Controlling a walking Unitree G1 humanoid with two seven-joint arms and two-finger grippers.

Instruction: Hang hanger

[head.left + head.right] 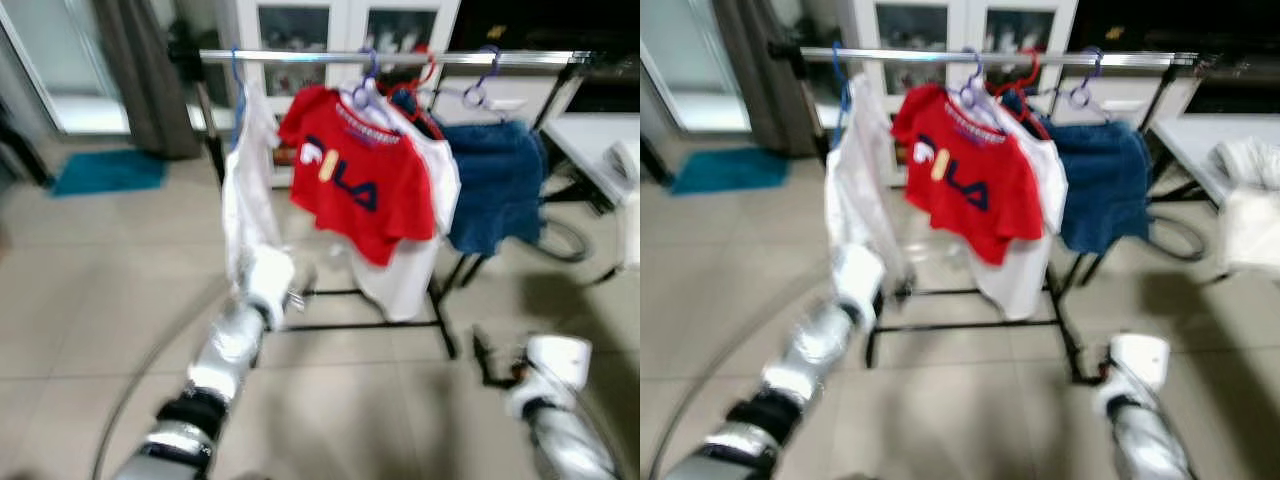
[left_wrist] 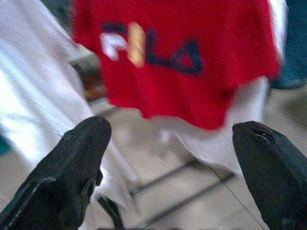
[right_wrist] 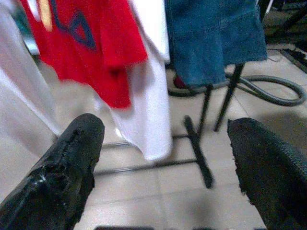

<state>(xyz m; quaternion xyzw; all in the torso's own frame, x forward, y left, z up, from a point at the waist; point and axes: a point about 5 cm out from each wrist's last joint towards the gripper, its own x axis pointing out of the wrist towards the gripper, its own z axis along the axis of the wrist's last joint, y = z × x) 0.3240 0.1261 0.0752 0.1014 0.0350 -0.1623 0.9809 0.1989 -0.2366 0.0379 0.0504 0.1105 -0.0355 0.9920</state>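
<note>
Readable on the red T-shirt point(image 1: 360, 175) hanging from the rail: "FILA" across the chest in big letters — first letter white, second pale yellow, last two dark blue. Also a line of small print near the collar — too blurred to read. No other readable text.

A teal rectangular floor mat point(image 1: 108, 171) lay on the beige tiled floor point(image 1: 90, 290) beside a grey curtain point(image 1: 145, 75). A white glass-fronted cabinet point(image 1: 335, 30) stood at the back. A grey hose point(image 3: 271, 93) curved across the tiles.
</note>
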